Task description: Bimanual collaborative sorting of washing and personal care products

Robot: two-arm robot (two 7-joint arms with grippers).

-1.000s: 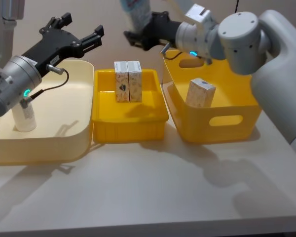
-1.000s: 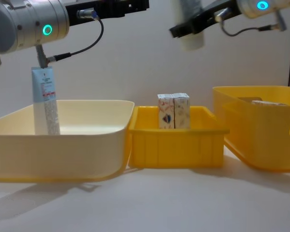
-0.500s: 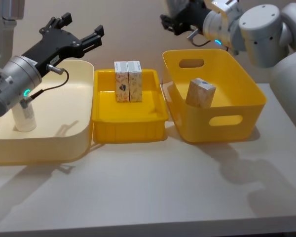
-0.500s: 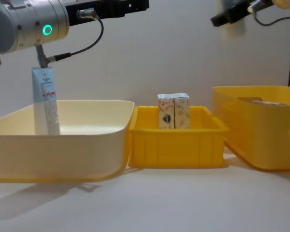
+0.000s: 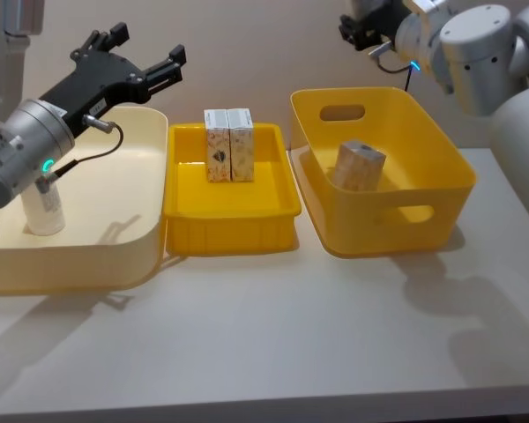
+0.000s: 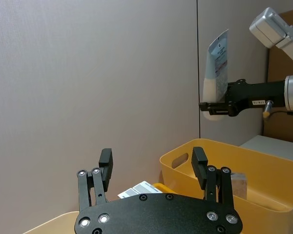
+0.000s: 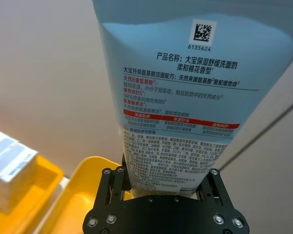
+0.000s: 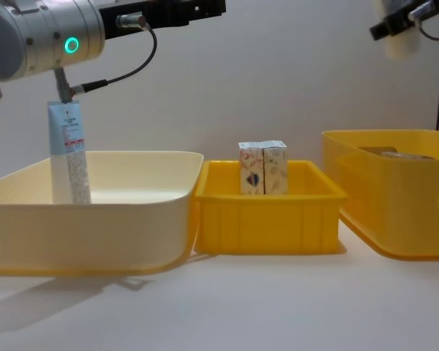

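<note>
My right gripper (image 7: 163, 171) is shut on the lower end of a light blue and white squeeze tube (image 7: 180, 97), held upright. In the head view this gripper (image 5: 363, 26) is high behind the far rim of the deep yellow bin (image 5: 423, 211). From the chest the tube's white cap (image 8: 402, 45) shows at the top right. My left gripper (image 5: 141, 66) hangs open above the cream bin (image 5: 115, 256), nothing between its fingers. A second tube (image 8: 66, 153) stands in that bin. Two printed cartons (image 5: 228, 145) stand upright in the shallow yellow tray (image 5: 229, 231). One carton (image 5: 360, 166) leans inside the deep bin.
The three containers stand in a row across the back of the white table (image 5: 273, 344), cream bin left, tray middle, deep bin right. A plain wall rises close behind them.
My right gripper has carried the tube rightward, from above the tray's far side to behind the deep yellow bin. The left arm has not moved.
</note>
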